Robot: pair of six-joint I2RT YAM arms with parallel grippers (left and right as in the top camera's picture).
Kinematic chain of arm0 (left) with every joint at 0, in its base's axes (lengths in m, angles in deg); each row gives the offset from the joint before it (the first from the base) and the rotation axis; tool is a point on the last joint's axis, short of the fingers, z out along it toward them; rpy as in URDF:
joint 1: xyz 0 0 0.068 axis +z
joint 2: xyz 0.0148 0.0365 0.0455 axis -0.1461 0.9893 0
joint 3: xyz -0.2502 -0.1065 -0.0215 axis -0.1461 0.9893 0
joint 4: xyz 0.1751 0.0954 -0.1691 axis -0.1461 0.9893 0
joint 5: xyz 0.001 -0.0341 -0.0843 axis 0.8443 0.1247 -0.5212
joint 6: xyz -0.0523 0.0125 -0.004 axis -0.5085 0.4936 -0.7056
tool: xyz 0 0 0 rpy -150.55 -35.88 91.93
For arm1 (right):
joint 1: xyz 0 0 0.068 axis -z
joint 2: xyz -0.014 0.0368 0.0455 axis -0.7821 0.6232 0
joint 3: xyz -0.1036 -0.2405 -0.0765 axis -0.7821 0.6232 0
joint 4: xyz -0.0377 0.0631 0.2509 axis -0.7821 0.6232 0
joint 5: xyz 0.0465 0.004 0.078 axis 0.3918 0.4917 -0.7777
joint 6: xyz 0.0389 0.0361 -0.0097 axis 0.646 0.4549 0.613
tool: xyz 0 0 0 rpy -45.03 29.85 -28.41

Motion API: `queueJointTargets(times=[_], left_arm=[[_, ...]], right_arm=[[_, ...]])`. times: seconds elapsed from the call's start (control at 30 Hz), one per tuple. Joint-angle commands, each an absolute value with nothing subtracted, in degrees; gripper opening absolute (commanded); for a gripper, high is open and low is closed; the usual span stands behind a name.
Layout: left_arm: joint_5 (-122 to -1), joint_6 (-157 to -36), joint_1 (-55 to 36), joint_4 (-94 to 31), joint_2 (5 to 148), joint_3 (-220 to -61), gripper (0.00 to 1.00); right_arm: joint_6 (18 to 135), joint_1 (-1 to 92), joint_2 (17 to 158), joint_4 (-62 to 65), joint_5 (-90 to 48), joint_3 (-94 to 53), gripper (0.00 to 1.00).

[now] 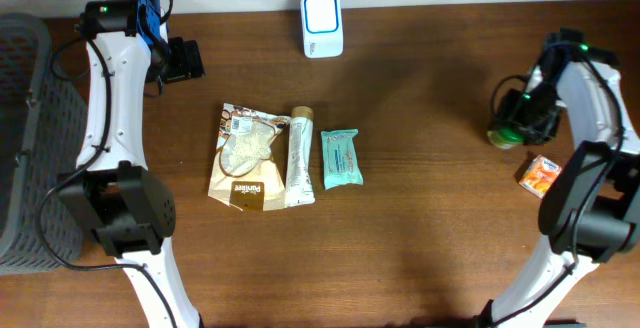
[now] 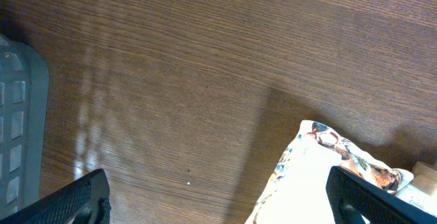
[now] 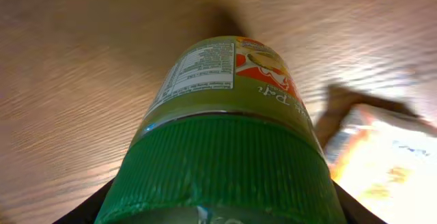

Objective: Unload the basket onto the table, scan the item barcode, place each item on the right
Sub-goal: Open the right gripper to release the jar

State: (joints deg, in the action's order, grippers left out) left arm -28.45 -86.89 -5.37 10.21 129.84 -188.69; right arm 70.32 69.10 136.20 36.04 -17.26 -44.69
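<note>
Green-lidded jar, clamped in right pincer, left pincer spread wide

Jar: green ribbed lid, green-and-red label. Table: brown wood grain. Packet: teal. Box: orange. Basket: grey. Scanner: white.

Far right, green-capped jar; white scanner rear centre.
</note>
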Motion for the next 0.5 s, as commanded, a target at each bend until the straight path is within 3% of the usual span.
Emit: queueJointTargets(times=[0.0, 0.17, 0.27, 0.37, 0.47], left_arm=[[-28.9, -86.0, -5.2, 10.1, 129.8, -189.8, 0.99], [-28.9, -86.0, -5.2, 10.1, 129.8, -189.8, 0.99], [-28.9, -86.0, -5.2, 10.1, 129.8, -189.8, 0.99], [-28.9, -86.0, -5.2, 10.1, 129.8, -189.8, 0.99], [-28.9, -86.0, -5.2, 10.1, 129.8, -189.8, 0.99]], right_arm=[[70.7, 71.3, 136.3, 34.9, -14.9, -43.8, 0.21], [70.7, 72.4, 136.3, 31.8, -14.9, -42.2, 0.29], [70.7, 72.4, 136.3, 30.1, -14.9, -40.6, 0.45], [70.7, 72.4, 136.3, 29.5, -14.9, -40.2, 0.55], [70.7, 72.5, 136.3, 28.7, -14.9, -40.3, 0.77]])
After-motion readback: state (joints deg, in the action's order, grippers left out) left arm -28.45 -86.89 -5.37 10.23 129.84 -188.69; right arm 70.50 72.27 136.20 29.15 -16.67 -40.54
